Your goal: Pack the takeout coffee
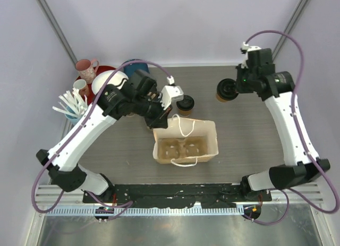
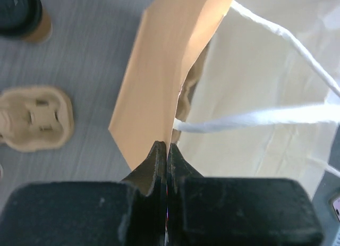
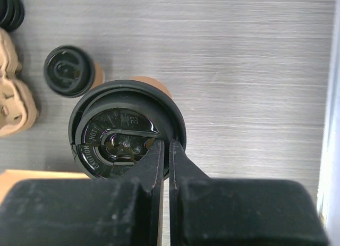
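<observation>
My left gripper (image 2: 166,147) is clamped on the far left rim of the paper bag (image 2: 159,70). If that thin pinch slips, the wall could fold across the mouth. Just behind the bag stands one takeout coffee (image 1: 185,104). Farther back, off the bag's right, my right gripper (image 3: 164,145) pinches only the lid rim of the other coffee (image 3: 125,126). The lid might pop off, or the cup could swing and snag a white handle (image 2: 249,118).

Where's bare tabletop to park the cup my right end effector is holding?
Bare table lies right of the paper bag, and left of it, near side. Crowded: the far-left corner around the pink mug, and behind the bag by the other cup.
</observation>
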`<control>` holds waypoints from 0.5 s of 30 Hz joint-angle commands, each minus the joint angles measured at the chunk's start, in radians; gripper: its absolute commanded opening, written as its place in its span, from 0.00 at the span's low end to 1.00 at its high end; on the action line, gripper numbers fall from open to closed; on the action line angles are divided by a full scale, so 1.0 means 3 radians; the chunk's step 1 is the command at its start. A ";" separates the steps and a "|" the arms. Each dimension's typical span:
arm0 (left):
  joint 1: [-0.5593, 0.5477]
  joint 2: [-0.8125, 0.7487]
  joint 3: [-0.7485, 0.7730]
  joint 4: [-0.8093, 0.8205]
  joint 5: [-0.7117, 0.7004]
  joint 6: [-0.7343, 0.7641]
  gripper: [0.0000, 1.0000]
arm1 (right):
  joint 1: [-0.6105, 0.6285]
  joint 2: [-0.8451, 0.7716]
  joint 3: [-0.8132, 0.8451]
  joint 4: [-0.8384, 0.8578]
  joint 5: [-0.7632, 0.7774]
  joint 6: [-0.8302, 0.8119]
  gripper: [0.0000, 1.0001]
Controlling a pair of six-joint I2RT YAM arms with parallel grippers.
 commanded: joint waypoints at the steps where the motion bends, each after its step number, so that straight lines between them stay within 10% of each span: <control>1: -0.0082 0.0479 0.0707 0.0152 0.0161 -0.0019 0.00 | -0.0380 -0.0220 -0.0004 -0.0212 0.0048 -0.0097 0.01; 15: -0.0220 0.1681 0.1937 0.0734 0.0570 0.0164 0.00 | -0.1638 -0.0287 0.0220 -0.0187 -0.0009 -0.0051 0.01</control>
